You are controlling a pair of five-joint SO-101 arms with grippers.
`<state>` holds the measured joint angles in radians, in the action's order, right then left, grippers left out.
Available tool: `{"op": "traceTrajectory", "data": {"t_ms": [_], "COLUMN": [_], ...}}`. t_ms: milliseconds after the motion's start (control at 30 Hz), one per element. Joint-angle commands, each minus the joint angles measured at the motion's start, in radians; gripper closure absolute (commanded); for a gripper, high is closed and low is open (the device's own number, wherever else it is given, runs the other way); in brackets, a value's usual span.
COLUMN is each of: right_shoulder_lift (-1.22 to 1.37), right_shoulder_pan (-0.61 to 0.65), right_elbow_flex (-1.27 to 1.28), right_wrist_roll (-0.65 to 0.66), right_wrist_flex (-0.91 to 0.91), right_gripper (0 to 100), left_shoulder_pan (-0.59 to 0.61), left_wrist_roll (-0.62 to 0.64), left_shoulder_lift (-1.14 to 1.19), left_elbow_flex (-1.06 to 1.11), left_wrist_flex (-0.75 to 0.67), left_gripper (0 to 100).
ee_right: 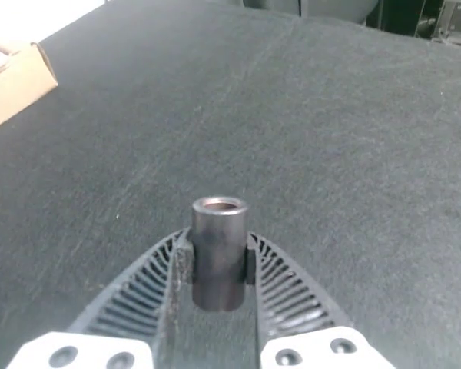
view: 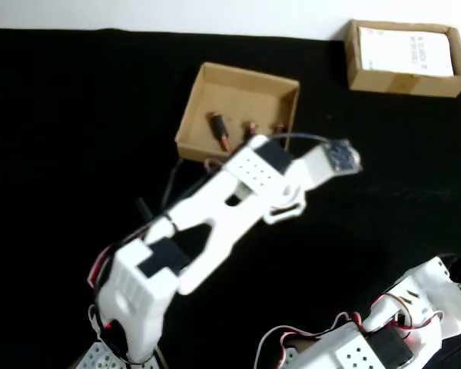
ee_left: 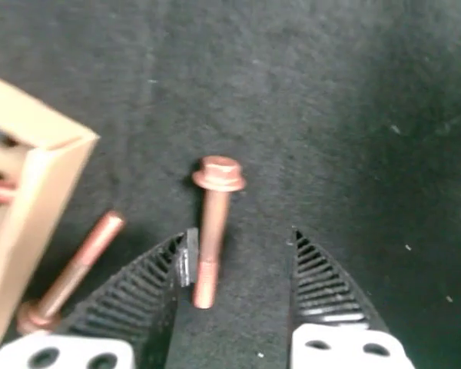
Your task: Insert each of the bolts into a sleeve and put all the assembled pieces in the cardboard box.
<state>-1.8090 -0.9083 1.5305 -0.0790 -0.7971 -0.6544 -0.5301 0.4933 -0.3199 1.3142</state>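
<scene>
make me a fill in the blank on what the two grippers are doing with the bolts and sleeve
1. The right gripper is shut on a dark ____.
2. The left gripper is ____, with a bolt lying between its jaws.
3. In the left wrist view, ____ bolts lie on the table outside the cardboard box.
Missing words: sleeve; open; two.

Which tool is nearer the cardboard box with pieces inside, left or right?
Left. The left tool is beside a corner of the cardboard box, open around a bolt. The right tool, shut on a sleeve, is far from it.
</scene>
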Motion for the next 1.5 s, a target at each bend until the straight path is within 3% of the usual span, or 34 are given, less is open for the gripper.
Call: {"op": "traceTrajectory", "data": {"t_ms": [0, 200, 567, 633, 733, 933, 1033, 1233, 1367, 1467], "right_shoulder_lift": [-0.004, -0.004, -0.004, -0.004, -0.004, -0.004, -0.004, -0.004, -0.004, -0.004], "right_shoulder_pan": [-0.012, -0.012, -0.012, -0.012, -0.012, -0.001, 0.005, 0.17, 0.412, 0.565], "right_elbow_flex": [-0.001, -0.001, -0.001, -0.001, -0.001, -0.004, -0.012, -0.077, -0.262, -0.325], "right_wrist_roll": [0.009, 0.009, 0.011, 0.011, 0.011, 0.011, 0.003, -0.084, -0.172, -0.153], "right_wrist_flex": [0.042, 0.042, 0.067, 0.081, 0.087, 0.087, 0.084, -0.047, -0.251, -0.268], "right_gripper": [99.1, 99.1, 99.1, 99.1, 99.1, 99.1, 99.1, 99.1, 99.1, 99.1], "left_shoulder_pan": [-0.01, 0.001, 0.051, 0.07, 0.085, 0.068, 0.045, 0.01, 0.07, 0.116], "left_wrist_roll": [-0.008, -0.008, -0.009, -0.009, -0.009, -0.005, -0.005, -0.003, -0.002, -0.002], "left_shoulder_lift": [0.067, 0.214, 0.4, 0.43, 0.452, 0.45, 0.435, 0.3, 0.105, -0.031], "left_elbow_flex": [-0.151, -0.321, -0.453, -0.453, -0.453, -0.456, -0.552, -0.872, -1.009, -1.012], "left_wrist_flex": [0.072, 0.157, 0.163, 0.163, 0.169, 0.199, 0.31, 0.453, 0.453, 0.454], "left_gripper": [81, 81, 81, 85, 100, 99, 99, 99, 99, 99]}}
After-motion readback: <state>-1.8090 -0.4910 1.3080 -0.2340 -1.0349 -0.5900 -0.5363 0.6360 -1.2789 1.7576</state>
